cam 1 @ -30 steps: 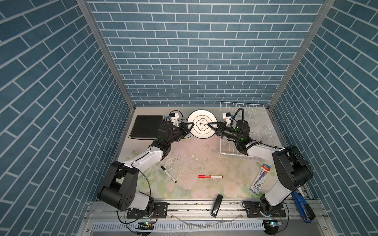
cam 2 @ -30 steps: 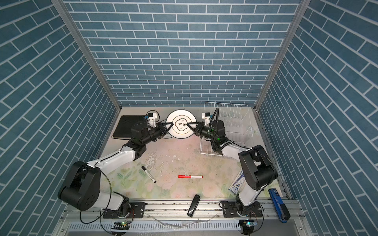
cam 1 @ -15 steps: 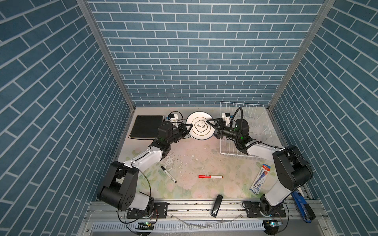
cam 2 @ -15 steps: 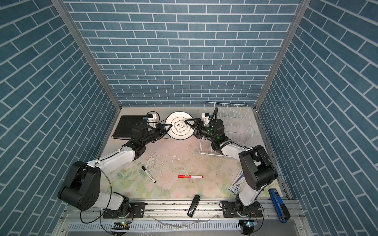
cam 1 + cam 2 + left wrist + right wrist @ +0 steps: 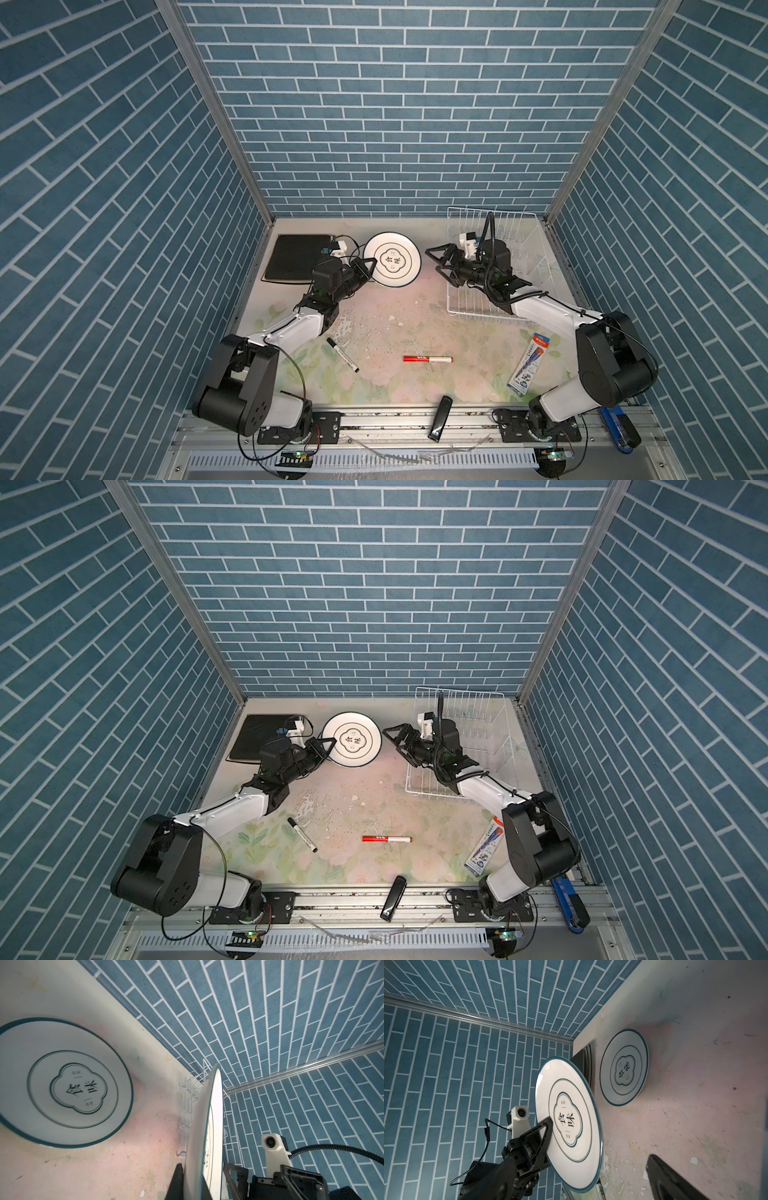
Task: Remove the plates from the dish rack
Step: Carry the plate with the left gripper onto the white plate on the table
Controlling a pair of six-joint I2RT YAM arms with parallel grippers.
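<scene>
My left gripper (image 5: 371, 262) (image 5: 328, 742) is shut on the left rim of a round white plate (image 5: 395, 259) (image 5: 353, 741) with a clover motif and holds it above the table. In the left wrist view that plate (image 5: 204, 1126) stands edge-on between my jaws (image 5: 199, 1184). A second round plate (image 5: 62, 1082) (image 5: 624, 1068) lies flat on the table; in both top views the held one covers it. The right gripper (image 5: 433, 261) (image 5: 390, 742) is open and empty, between plate and dish rack (image 5: 519, 253) (image 5: 490, 737). A black square plate (image 5: 291, 257) tops a stack at back left.
On the table lie a black marker (image 5: 341, 354), a red marker (image 5: 428, 358) and a pen package (image 5: 530, 363). A black bar (image 5: 440, 422) rests on the front rail and a blue tool (image 5: 619, 428) at the front right. Tiled walls close in three sides.
The right gripper let go of the round plate, opened wide and drew back toward the rack. The left gripper kept the plate and carried it slightly left.
</scene>
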